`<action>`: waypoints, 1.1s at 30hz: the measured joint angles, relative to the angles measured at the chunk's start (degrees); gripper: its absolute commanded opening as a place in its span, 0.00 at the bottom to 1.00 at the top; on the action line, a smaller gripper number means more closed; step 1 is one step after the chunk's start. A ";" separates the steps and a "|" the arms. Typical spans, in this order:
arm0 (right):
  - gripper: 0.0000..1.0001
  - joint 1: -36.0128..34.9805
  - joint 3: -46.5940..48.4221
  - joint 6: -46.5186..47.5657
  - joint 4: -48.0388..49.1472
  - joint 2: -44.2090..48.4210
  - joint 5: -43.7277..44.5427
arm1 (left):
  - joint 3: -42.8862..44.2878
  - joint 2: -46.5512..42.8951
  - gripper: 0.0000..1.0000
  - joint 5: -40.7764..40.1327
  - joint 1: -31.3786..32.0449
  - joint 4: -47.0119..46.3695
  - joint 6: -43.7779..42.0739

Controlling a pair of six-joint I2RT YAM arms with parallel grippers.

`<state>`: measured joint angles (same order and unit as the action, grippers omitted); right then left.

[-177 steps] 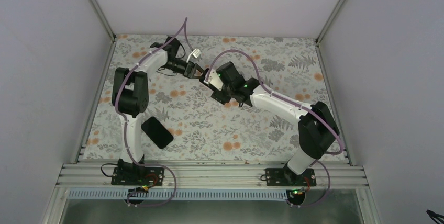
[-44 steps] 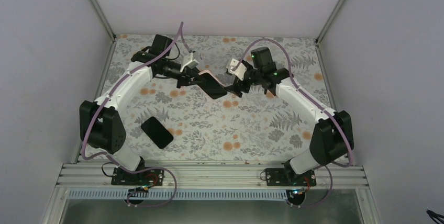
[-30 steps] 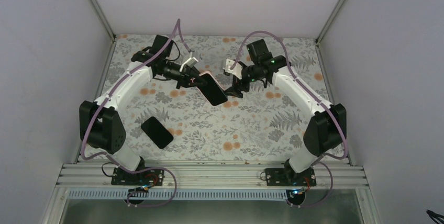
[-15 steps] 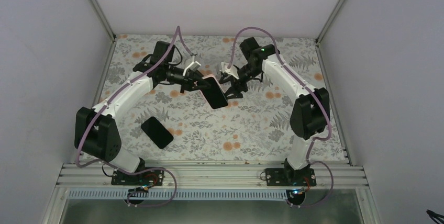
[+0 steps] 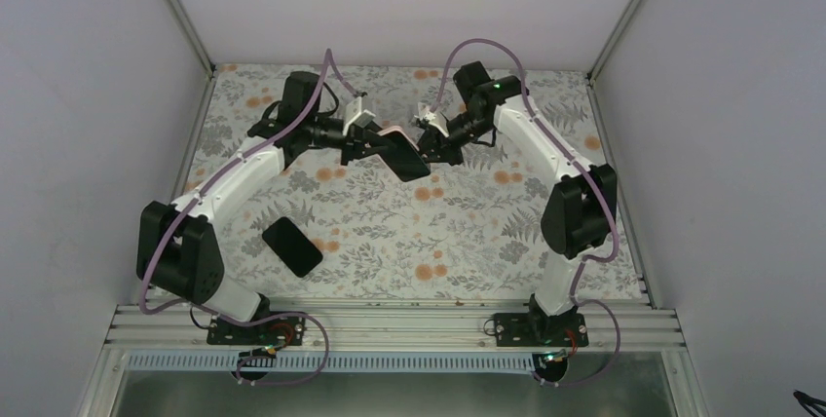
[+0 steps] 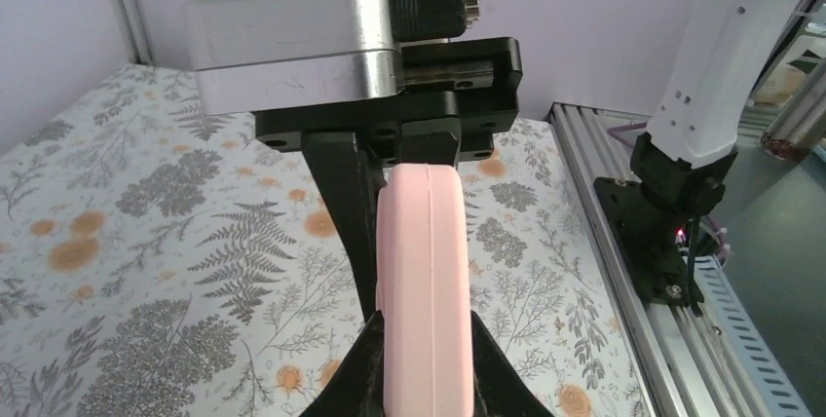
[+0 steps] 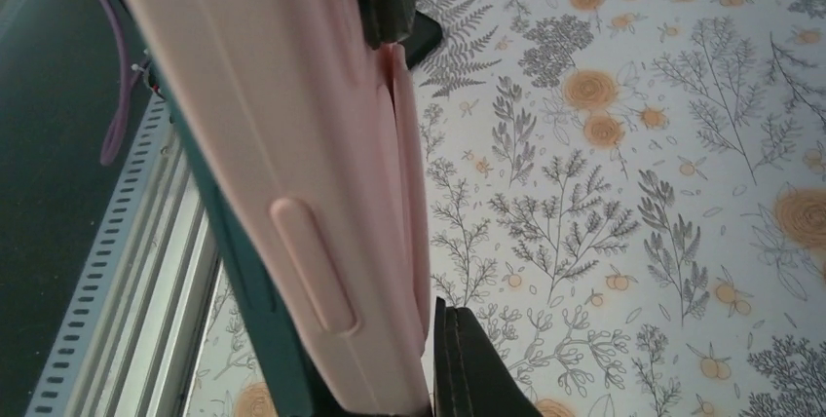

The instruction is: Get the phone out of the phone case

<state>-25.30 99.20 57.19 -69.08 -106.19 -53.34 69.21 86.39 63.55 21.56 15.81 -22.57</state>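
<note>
Above the far-centre tabletop (image 5: 468, 232): phone (image 5: 405, 164) sits in its pink phone case (image 6: 424, 271), held mid-air.
Left end effector (image 5: 373, 148) is clamped on one end; right end effector (image 5: 434, 145) straddles the other, can't tell if gripping. Case prob. soft and rubbery, phone stiff, slick, fragile, so peel a corner lip w/o bending.

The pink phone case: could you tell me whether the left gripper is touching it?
Touching. The left wrist view shows the pink phone case pinched between the left gripper's two black fingers, with no gap on either side.
</note>
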 measured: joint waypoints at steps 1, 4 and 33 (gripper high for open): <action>0.03 0.02 -0.02 -0.35 0.17 0.00 0.37 | 0.04 0.15 0.15 -0.46 -0.04 -0.17 0.35; 0.03 0.44 -0.17 -1.33 0.13 0.00 0.11 | 1.25 1.33 0.48 -1.79 0.04 -0.79 0.11; 0.03 9.27 -9.46 -62.29 41.22 3.28 24.65 | -0.55 0.70 1.00 -54.55 17.05 -20.11 -10.21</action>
<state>-16.03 89.73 -5.10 -27.86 -102.91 -28.69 68.66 87.09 8.99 38.61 -4.29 -32.77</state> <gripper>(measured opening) 0.069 0.999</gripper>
